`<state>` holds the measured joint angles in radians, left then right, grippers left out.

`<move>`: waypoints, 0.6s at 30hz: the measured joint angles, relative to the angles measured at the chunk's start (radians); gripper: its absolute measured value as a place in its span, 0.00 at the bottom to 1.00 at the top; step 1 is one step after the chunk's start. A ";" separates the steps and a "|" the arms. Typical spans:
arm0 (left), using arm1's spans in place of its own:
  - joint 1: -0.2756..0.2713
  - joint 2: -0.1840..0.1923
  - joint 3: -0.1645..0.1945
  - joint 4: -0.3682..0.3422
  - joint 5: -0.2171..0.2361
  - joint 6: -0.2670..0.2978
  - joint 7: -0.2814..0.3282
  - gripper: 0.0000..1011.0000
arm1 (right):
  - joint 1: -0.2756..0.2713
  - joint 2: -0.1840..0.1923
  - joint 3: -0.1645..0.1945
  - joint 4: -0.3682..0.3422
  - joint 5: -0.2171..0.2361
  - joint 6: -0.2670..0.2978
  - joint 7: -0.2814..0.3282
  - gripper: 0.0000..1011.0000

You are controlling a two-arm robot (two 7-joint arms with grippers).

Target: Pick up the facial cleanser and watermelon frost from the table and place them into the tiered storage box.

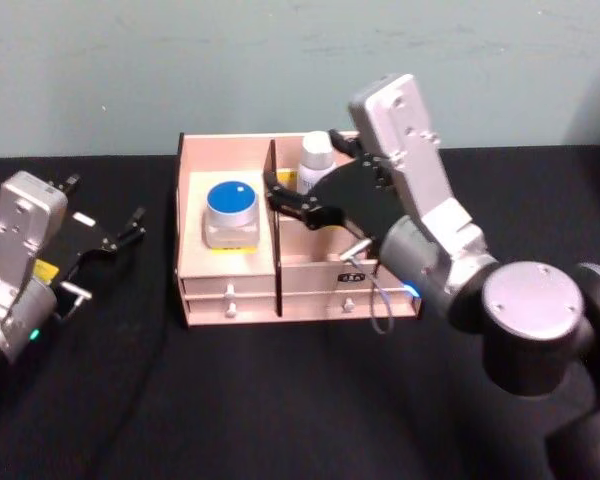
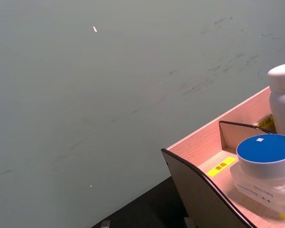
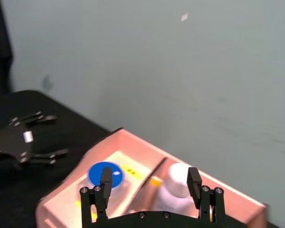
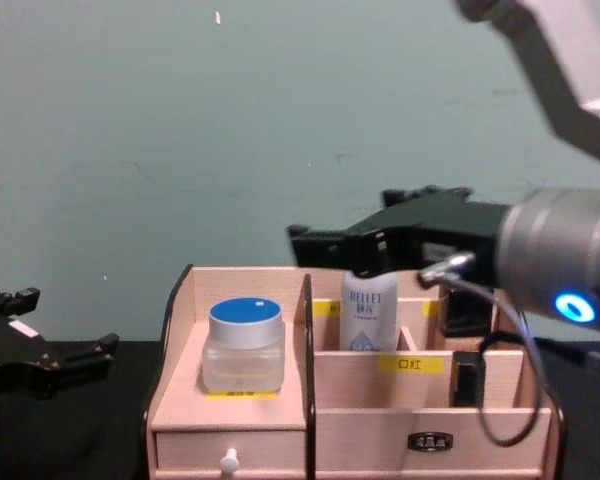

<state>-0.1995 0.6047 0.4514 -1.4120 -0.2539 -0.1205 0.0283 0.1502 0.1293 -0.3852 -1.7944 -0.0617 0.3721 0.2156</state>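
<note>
Head view tells you both items sit boxed: jar (image 1: 230,207) at 9 o'clock, bottle (image 1: 315,160) at 12 in tiered storage box (image 1: 225,282), right gripper (image 1: 298,203) and left gripper (image 1: 105,238) jaws apart, empty.

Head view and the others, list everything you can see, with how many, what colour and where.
tiered storage box: one, light wood with black-edged sides, on the black table in front of the wall.
blue-lidded jar: one, clear with blue lid, in the box's left compartment.
white bottle: one, white, upright in a rear compartment right of the divider.
table: one, black.
wall: one, pale green, behind.
left gripper: black, open, low over the table left of the box.
right gripper: black, open, above the box beside the bottle.
</note>
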 joint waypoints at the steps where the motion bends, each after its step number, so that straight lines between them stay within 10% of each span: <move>1: 0.000 0.000 0.000 0.000 0.000 0.000 0.000 0.99 | -0.018 0.002 0.013 -0.020 -0.004 -0.011 -0.013 0.99; 18: 0.000 0.000 0.000 0.000 0.000 0.000 0.000 0.99 | -0.122 -0.045 0.211 -0.051 -0.052 -0.061 -0.180 0.99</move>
<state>-0.1995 0.6047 0.4514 -1.4120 -0.2539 -0.1205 0.0283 0.0286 0.0845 -0.1741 -1.8451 -0.1137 0.3116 0.0358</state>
